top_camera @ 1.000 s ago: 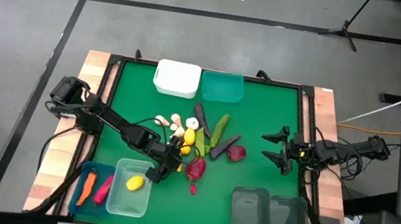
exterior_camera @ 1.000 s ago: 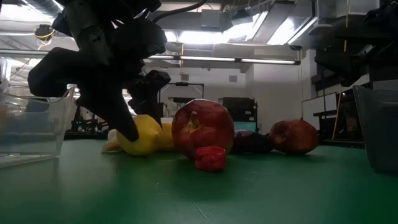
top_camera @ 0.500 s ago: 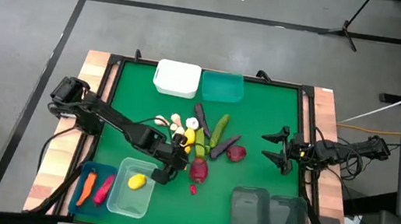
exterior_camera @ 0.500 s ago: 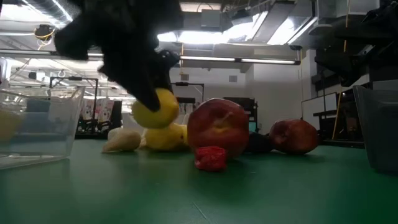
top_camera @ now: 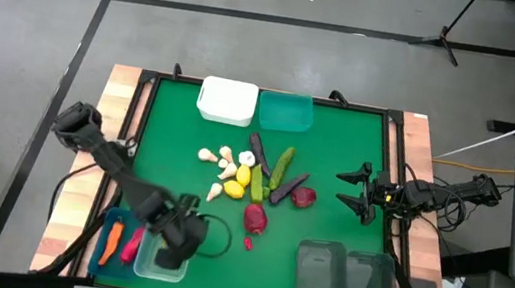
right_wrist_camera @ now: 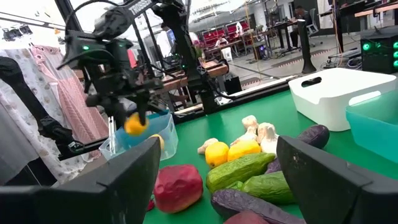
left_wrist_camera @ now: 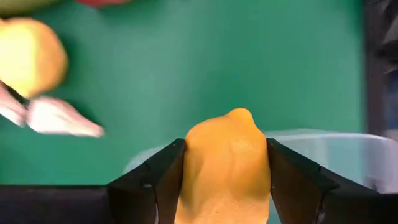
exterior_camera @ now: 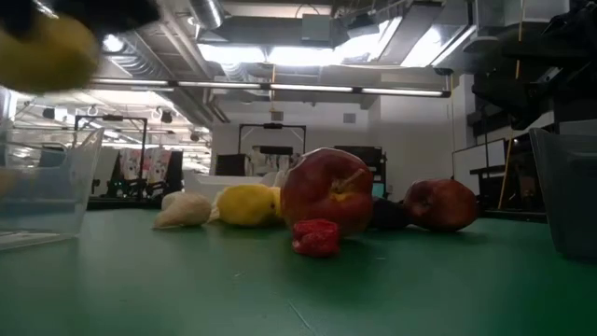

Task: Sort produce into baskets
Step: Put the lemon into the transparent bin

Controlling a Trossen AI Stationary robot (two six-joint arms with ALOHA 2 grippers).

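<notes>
The left gripper is holding a lemon clamped between its fingers above the clear pale green bin. The right gripper is waiting at the table's right edge, fingers spread apart, beside the produce pile

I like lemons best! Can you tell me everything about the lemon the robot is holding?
The lemon is a small yellow toy with a little nub at one end and a smooth, plastic-looking skin. The left gripper pinches it between its two dark fingers, one on each side. It hangs in the air above the clear bin at the table's near left, touching nothing but the fingers.
</notes>
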